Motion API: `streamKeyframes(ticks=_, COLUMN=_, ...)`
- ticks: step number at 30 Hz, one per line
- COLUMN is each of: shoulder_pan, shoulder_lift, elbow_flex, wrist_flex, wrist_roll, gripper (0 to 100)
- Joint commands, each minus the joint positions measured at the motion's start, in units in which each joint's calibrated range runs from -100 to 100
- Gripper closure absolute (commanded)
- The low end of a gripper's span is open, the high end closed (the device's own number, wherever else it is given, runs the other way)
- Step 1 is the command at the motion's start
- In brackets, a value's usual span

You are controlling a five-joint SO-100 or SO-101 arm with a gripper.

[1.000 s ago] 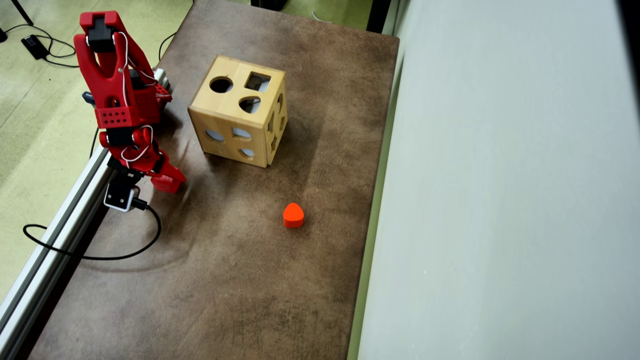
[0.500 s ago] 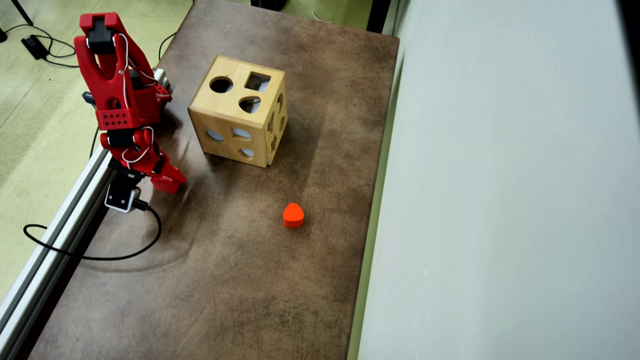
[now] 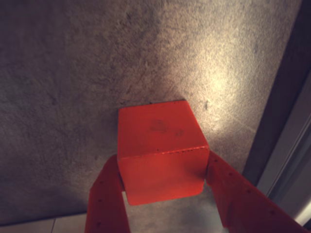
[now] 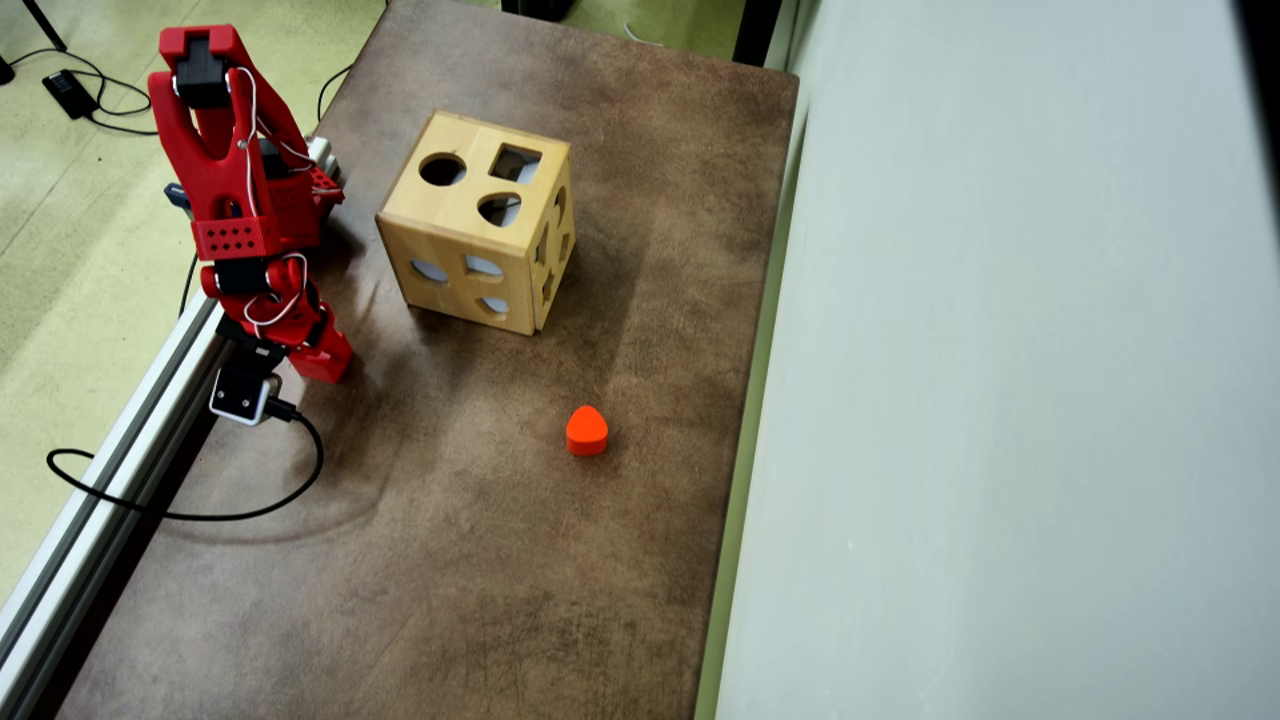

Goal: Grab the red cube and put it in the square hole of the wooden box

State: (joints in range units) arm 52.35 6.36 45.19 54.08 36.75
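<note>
**A:** What's in the wooden box (image 4: pixel 478 225) right now?

**B:** Can't tell from my end. The overhead view only shows dark cutouts. I count three on the top face: one round, one rounded teardrop, and the square hole (image 4: pixel 515 163) at the far right corner. More cutouts show on the two side faces I can see.

**A:** How many blocks?

**B:** Two. One red cube (image 3: pixel 160 150) and one orange-red rounded-triangle block (image 4: pixel 586 431) sitting alone on the brown table (image 4: pixel 480 560), well apart from the box.

**A:** And the gripper (image 3: pixel 163 187)?

**B:** In the wrist view I see both fingers (image 3: pixel 108 199) pressed against opposite sides of the cube, so it's clamped between them. From overhead it's at the left table edge, beside the metal rail (image 4: pixel 100 490), with the box off to the right.
</note>
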Motion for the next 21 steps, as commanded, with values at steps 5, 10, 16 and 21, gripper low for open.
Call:
streamKeyframes(ticks=5, shoulder_pan=0.32, shoulder_lift=-6.31, elbow_flex=-1.90, wrist_flex=7.89, wrist_roll=-0.20, gripper=98)
streamKeyframes(ticks=10, shoulder_pan=-0.05, shoulder_lift=-13.02, elbow_flex=-1.90, wrist_flex=15.85, wrist_roll=-0.20, gripper=98)
streamKeyframes(ticks=16, shoulder_pan=-0.20, shoulder_lift=-30.60, elbow_flex=-1.90, wrist_flex=26.95, wrist_roll=0.15, gripper=98)
streamKeyframes(ticks=21, shoulder_pan=-0.20, shoulder_lift=-46.48, elbow_flex=-2.26, wrist_flex=33.78, wrist_roll=0.20, gripper=98)
